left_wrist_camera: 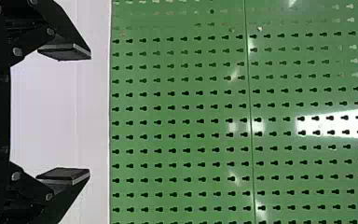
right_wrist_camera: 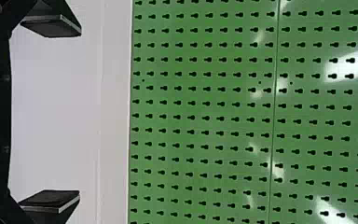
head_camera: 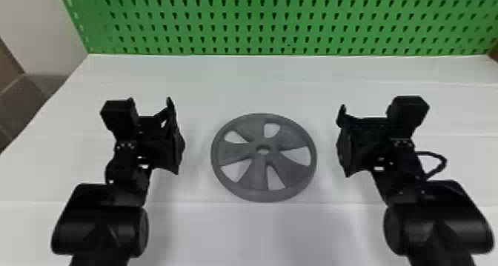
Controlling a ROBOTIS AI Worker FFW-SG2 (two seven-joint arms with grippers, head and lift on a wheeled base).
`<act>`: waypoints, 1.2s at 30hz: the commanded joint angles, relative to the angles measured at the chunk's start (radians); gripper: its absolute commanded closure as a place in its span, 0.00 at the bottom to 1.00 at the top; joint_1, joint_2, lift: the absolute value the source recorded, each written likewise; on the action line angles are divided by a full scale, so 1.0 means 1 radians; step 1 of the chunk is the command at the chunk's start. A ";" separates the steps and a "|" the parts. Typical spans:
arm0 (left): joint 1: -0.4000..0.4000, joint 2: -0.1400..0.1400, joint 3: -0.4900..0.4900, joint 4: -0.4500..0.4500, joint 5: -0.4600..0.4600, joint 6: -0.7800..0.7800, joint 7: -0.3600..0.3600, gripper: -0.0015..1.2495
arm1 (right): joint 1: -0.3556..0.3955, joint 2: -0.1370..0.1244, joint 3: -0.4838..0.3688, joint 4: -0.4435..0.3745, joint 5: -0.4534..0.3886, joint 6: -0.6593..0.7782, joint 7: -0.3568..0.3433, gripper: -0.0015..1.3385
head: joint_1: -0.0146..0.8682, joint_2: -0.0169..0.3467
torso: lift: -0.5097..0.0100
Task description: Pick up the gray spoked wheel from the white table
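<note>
Head view: gray spoked wheel (head_camera: 261, 160) lies flat on the white surface (head_camera: 237, 91), approx. midway b/w the two claws, w/ a gap either side; nothing touches it. Green pegboard (head_camera: 266, 24) stands at the far edge.

Left claw (left_wrist_camera: 78, 113) is to the wheel's left, spread wide, nothing b/w its fingers. Right claw (right_wrist_camera: 72, 114) is to the wheel's right, likewise spread & empty. Both point toward the far side, pegboard ahead of them in the wrist views.

Step in hand, my read: pre-grasp, i.e. arms placed either side, pick-up not begun. Next move prob. calls for the right claw alone to go toward the far side, the left staying put, w/ each later getting its fingers onto the rim at opposite sides, then closing, then a level lift. Main risk: rim is low & flat, so fingers may skid over it or bump the surface; one side arriving first could shove the wheel off-ctr.
</note>
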 commanded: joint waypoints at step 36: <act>-0.005 0.000 -0.009 -0.002 -0.010 0.016 -0.001 0.29 | -0.305 -0.030 0.069 -0.176 0.005 0.860 0.020 0.06 | 0.90 0.20 | 0.79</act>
